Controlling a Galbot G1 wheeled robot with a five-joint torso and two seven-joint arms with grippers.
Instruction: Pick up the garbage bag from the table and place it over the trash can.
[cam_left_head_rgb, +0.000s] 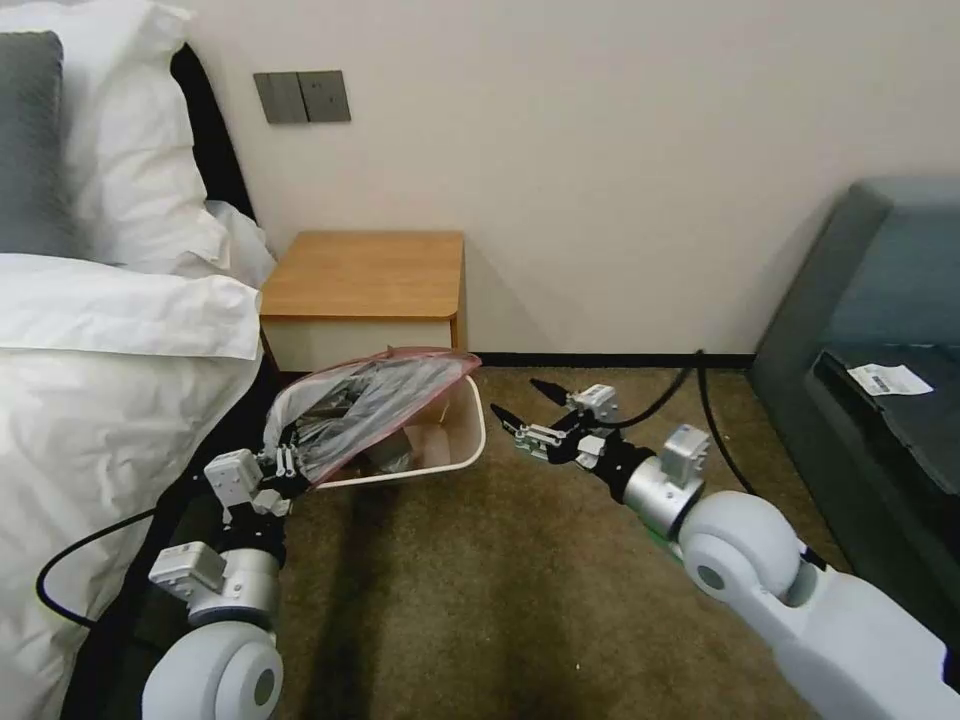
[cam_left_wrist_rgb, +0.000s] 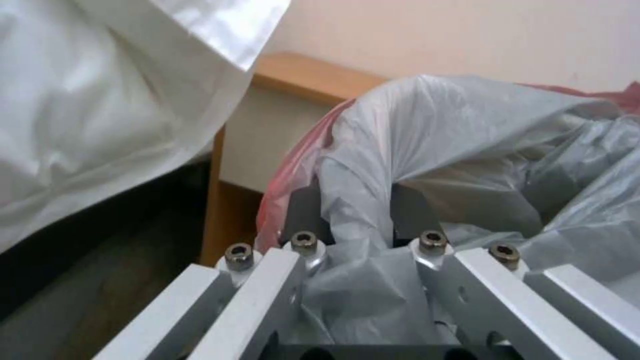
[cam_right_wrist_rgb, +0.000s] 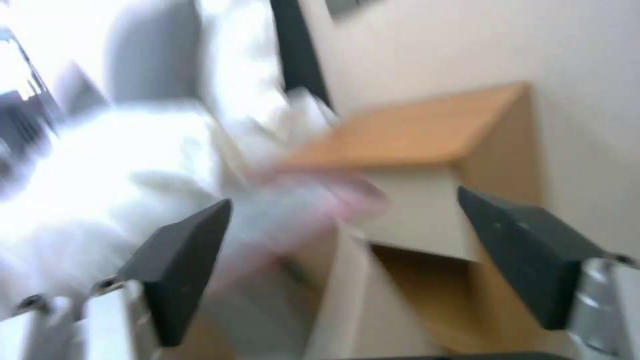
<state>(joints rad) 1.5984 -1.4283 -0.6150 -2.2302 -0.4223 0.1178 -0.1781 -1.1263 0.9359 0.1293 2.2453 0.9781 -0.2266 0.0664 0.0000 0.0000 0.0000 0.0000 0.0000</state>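
Note:
The grey garbage bag (cam_left_head_rgb: 370, 405) with its pinkish-red rim is stretched over the left side of the cream trash can (cam_left_head_rgb: 458, 445), which stands on the carpet in front of the wooden table (cam_left_head_rgb: 365, 270). My left gripper (cam_left_head_rgb: 288, 458) is at the bag's lower left edge, shut on a bunch of its plastic. In the left wrist view the bag (cam_left_wrist_rgb: 467, 150) is pinched between the dark fingers (cam_left_wrist_rgb: 301, 212). My right gripper (cam_left_head_rgb: 516, 398) hovers open just right of the can. Its wrist view shows the blurred bag (cam_right_wrist_rgb: 300, 210), the can rim (cam_right_wrist_rgb: 347, 295) and the table (cam_right_wrist_rgb: 413, 130).
A bed with a white duvet (cam_left_head_rgb: 90, 400) and pillows presses close on the left, beside my left arm. A dark grey cabinet (cam_left_head_rgb: 880, 330) with a paper label stands at the right. Brown carpet (cam_left_head_rgb: 480, 600) lies open in front of the can.

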